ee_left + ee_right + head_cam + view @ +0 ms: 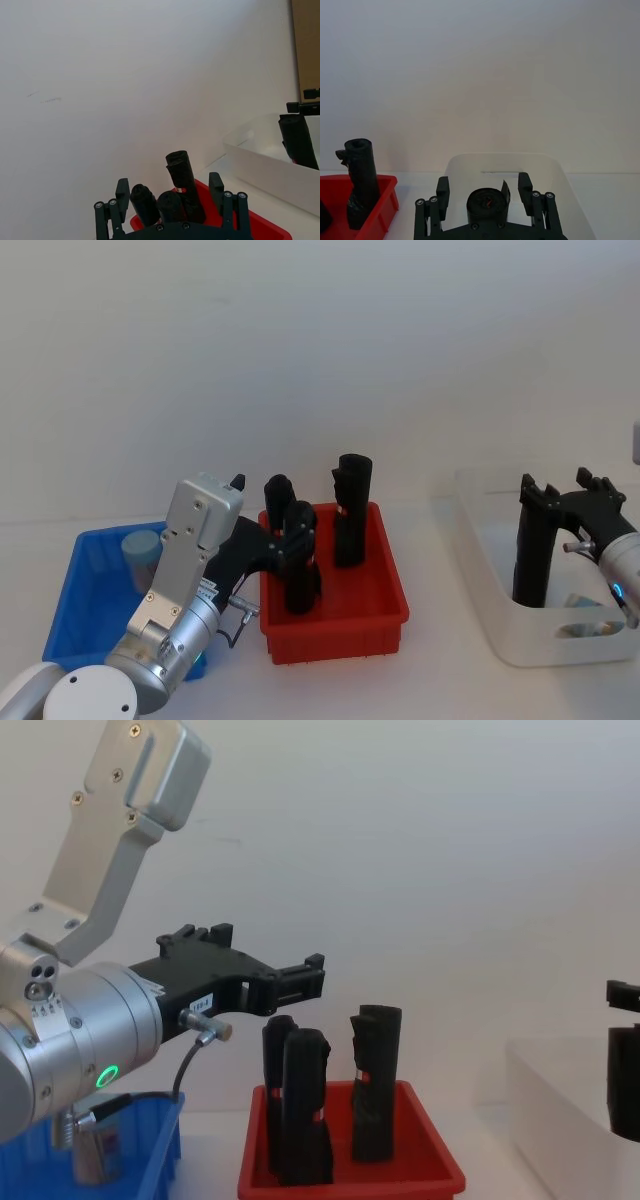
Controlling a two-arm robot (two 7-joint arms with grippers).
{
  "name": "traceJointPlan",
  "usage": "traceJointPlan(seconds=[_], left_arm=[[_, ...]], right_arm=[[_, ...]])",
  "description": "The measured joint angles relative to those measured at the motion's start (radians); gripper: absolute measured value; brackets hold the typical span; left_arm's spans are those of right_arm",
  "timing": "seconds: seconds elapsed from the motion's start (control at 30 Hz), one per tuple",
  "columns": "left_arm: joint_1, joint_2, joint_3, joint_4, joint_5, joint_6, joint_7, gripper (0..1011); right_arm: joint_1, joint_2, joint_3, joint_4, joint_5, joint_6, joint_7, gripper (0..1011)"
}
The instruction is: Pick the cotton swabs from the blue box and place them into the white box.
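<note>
One jar of cotton swabs (pixel 141 558) with a pale lid stands in the blue box (pixel 75 600) at the left; the chest view shows this jar (pixel 100 1150) low behind the arm. My left gripper (pixel 300 978) hovers open and empty just right of the blue box, above the red tray's near-left edge, pointing right. Its fingers (pixel 122 192) frame the black objects beyond. My right gripper (pixel 483 186) is open over the white box (pixel 520 635), with the top of a black upright object (pixel 487 202) between its fingers, apparently untouched. A small bluish item (pixel 585 602) lies on the white box's floor.
A red tray (pixel 385 615) sits between the two boxes and holds three tall black upright objects (pixel 350 510). Another black upright object (pixel 532 555) stands inside the white box. A plain white wall rises behind the table.
</note>
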Motion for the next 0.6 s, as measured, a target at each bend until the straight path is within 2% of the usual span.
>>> traceJointPlan(seconds=[0.1, 0.2, 0.6], left_arm=[[0.000, 0.000, 0.000, 0.000, 0.000, 0.000, 0.000, 1004], [0.000, 0.000, 0.000, 0.000, 0.000, 0.000, 0.000, 1004], [0.000, 0.000, 0.000, 0.000, 0.000, 0.000, 0.000, 1004]], right_arm=[[0.001, -0.001, 0.000, 0.009, 0.001, -0.012, 0.009, 922], [0.001, -0.001, 0.001, 0.012, 0.001, -0.019, 0.014, 994], [-0.003, -0.001, 0.004, 0.013, -0.002, -0.044, 0.024, 1002]])
